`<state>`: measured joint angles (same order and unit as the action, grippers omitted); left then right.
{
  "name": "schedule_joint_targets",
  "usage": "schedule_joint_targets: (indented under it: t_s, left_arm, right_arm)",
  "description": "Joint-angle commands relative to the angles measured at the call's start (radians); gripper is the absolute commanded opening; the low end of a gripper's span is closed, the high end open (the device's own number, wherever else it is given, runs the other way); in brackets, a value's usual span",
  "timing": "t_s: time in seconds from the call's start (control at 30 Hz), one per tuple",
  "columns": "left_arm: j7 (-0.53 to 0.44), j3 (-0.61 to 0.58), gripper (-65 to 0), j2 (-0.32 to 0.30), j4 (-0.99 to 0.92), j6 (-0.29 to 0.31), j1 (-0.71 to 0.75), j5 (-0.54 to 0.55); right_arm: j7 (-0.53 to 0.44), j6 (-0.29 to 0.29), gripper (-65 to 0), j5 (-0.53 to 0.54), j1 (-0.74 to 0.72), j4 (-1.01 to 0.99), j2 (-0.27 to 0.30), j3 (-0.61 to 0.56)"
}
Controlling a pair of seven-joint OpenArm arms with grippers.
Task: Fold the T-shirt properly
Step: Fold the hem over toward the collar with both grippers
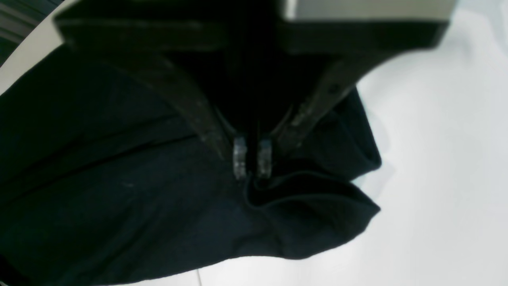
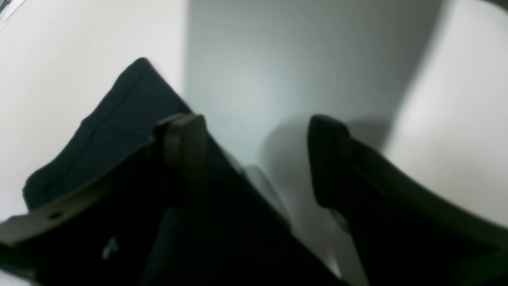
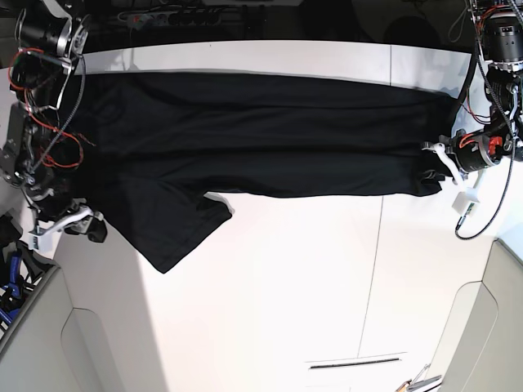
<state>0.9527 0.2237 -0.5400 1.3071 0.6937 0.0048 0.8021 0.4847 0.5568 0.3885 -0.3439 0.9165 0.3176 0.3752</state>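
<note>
The black T-shirt (image 3: 261,139) lies spread sideways along the far half of the white table (image 3: 327,286), with one sleeve (image 3: 176,237) hanging toward the front. My left gripper (image 3: 431,166) is at the shirt's right end. In the left wrist view it (image 1: 252,159) is shut on a bunched fold of the T-shirt (image 1: 119,178). My right gripper (image 3: 88,224) sits at the shirt's left lower edge. In the right wrist view it (image 2: 256,155) is open, one finger (image 2: 184,147) over the T-shirt's edge (image 2: 119,115), the other finger (image 2: 329,159) over bare table.
The table's far edge (image 3: 245,45) runs just behind the shirt. Red and black cables (image 3: 49,122) hang by the arm on the left. Grey panels stand at the front left (image 3: 33,335) and front right (image 3: 490,327) corners.
</note>
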Motion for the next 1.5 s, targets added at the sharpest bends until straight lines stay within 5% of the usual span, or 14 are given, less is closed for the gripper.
schedule_joint_targets:
  t_s: [0.0, 0.47, 0.53, 0.63, 1.03, 1.47]
  left_arm:
    - [-0.013, 0.008, -65.0, -0.020, 0.016, 0.004, -0.016, 0.008]
    - [-0.014, 0.008, -65.0, -0.020, 0.016, 0.004, -0.015, 0.008]
    - [-0.014, 0.008, -65.0, -0.020, 0.016, 0.004, -0.016, 0.008]
    - [-0.014, 0.008, -65.0, -0.020, 0.016, 0.004, -0.016, 0.008]
    - [0.050, 0.013, -65.0, -0.075, 0.078, 0.004, -0.011, 0.075]
    - [0.092, 0.078, -65.0, -0.127, 0.343, 0.004, 0.188, 0.114]
  right_arm:
    - [-0.025, 0.007, -25.1, 0.011, -0.038, -0.009, 0.008, -0.016]
    - [-0.013, 0.026, -26.5, 0.010, -0.047, -0.029, -0.155, -0.119]
    - [-0.013, 0.026, -35.9, -0.002, -0.047, -0.025, -0.158, -0.119]
    - [-0.004, 0.026, -64.5, -0.037, -0.046, -0.005, -0.157, -0.118]
    - [0.380, 0.023, -65.0, 0.151, 0.083, 0.499, -0.135, -0.003]
    - [0.478, 0.027, -65.0, 0.409, 0.453, 0.863, -0.080, 0.204]
